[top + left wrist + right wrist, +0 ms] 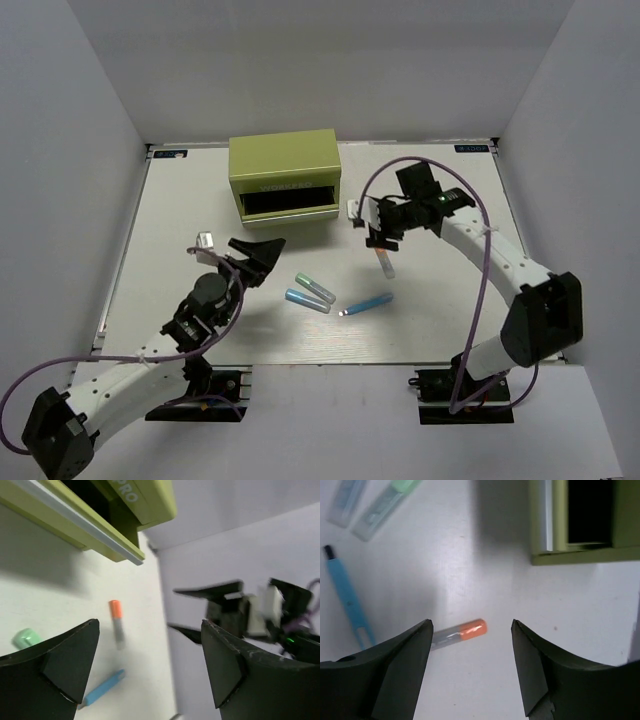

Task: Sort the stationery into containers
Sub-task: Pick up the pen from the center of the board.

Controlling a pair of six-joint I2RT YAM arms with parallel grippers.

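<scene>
left gripper (257, 248) gapes empty toward the middle of the bench while the right gripper (380, 238), jaws wide and bare, hovers over the orange-capped pale marker (457, 631) mid-bench, apparently set to drop, pinch, then carry it to the far-edge olive-green metal chest (285, 172).

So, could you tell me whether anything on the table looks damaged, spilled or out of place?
Nothing looks damaged or spilled. The orange-capped marker lies loose beneath the open right gripper, and the green chest stands upright, its front compartment open.
</scene>
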